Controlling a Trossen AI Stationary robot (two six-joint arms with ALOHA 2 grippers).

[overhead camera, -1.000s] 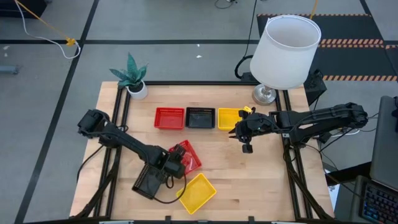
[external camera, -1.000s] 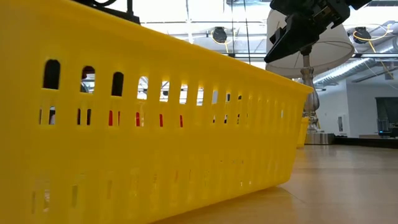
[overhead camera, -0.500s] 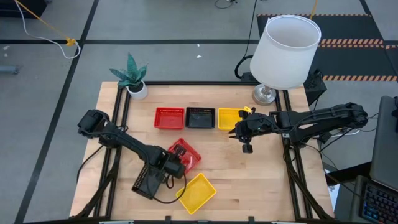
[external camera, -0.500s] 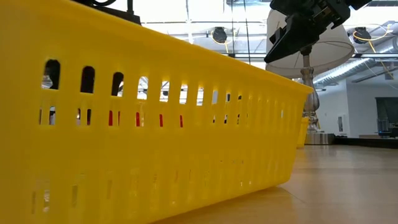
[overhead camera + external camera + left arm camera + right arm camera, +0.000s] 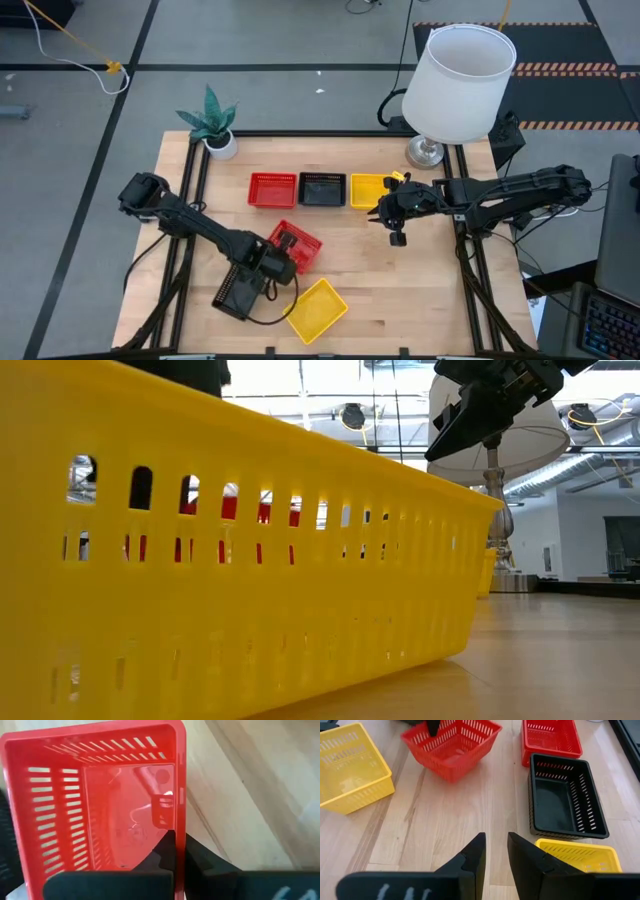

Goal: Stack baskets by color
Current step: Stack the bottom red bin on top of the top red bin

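My left gripper [image 5: 283, 258] is shut on a red basket [image 5: 298, 246] at the table's middle, near the front. This basket also shows in the right wrist view [image 5: 451, 742]. Another red basket [image 5: 272, 189], a black one [image 5: 322, 188] and a yellow one [image 5: 368, 190] rest on their bottoms in a row farther back. A second yellow basket [image 5: 318, 309] lies near the front edge and a second black basket [image 5: 237, 292] lies under my left arm. My right gripper [image 5: 397, 238] hangs open above the table right of the row, holding nothing. My left gripper pinches one side wall of the red basket [image 5: 180, 832] at its rim, one finger [image 5: 165, 851] inside the basket and one [image 5: 202, 862] outside. The fingers slant down from the table's far left. The basket tilts with its held side raised; whether its far side touches the table I cannot tell.
A white lamp [image 5: 460, 70] stands at the back right corner and a potted plant [image 5: 212, 125] at the back left. The front yellow basket [image 5: 250, 560] fills most of the low view. Bare wood lies between the row and the front baskets, under my right gripper [image 5: 496, 851].
My left gripper has shut on the red basket's wall and risen slightly. The basket's held side has come up from the table, and the basket has shifted a little toward the table's far left. My right arm has kept still.
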